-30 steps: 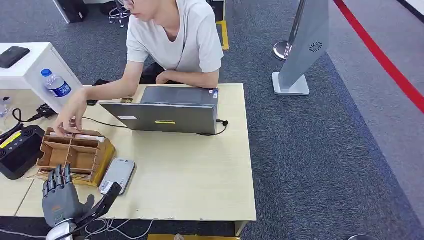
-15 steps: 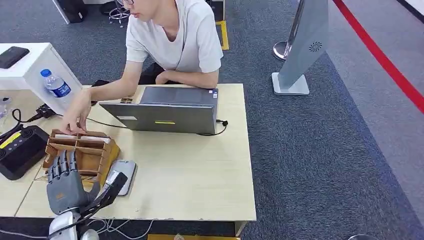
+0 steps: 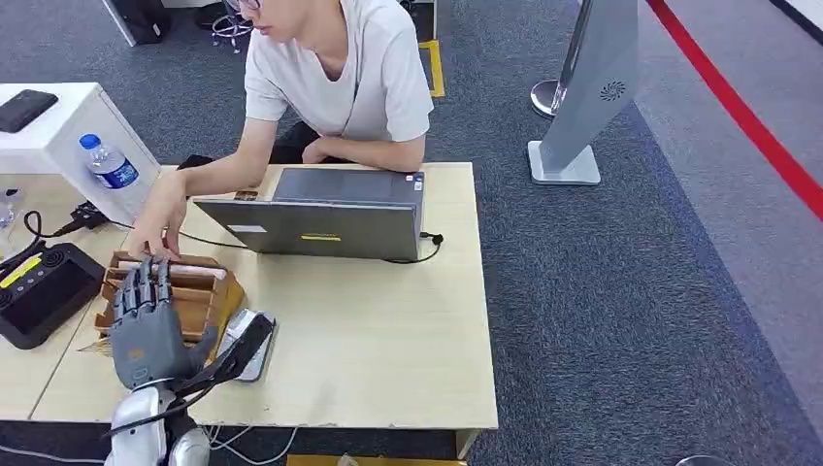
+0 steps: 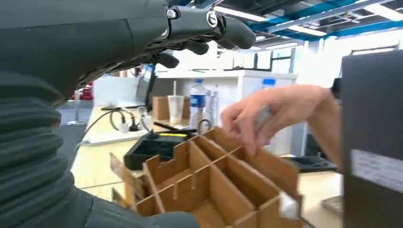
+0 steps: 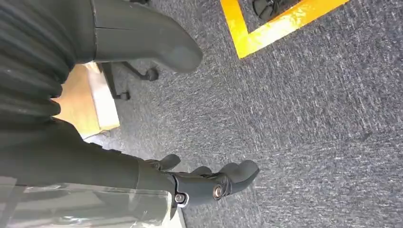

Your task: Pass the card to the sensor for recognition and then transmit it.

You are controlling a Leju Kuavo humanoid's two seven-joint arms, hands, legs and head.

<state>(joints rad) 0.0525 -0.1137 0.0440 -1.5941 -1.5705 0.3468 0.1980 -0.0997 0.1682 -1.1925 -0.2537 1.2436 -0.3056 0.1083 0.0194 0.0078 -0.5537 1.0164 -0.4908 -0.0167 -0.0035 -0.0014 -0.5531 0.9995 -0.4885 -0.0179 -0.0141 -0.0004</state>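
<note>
A brown wooden compartment box (image 3: 199,294) stands at the table's left, with a white card (image 3: 184,269) lying along its far compartment. My left hand (image 3: 150,325) hovers over the box with its fingers spread and nothing in them. The black camera mount on its wrist reaches across the grey card sensor (image 3: 241,328), which lies flat beside the box. In the left wrist view my fingers (image 4: 199,28) hang above the box (image 4: 214,185). A person's hand (image 3: 160,225) touches the box's far edge, and the person's hand (image 4: 275,114) is blurred there. My right hand (image 5: 209,183) hangs empty over the carpet.
The person sits behind the table (image 3: 369,330) at an open grey laptop (image 3: 320,225). A black controller (image 3: 39,291) lies left of the box. A water bottle (image 3: 109,163) stands beside a white cabinet (image 3: 49,136). A grey stand (image 3: 592,87) is on the carpet.
My left hand has moved forward from the table's near edge to above the box. The person's hand has shifted slightly right along the box's far edge.
</note>
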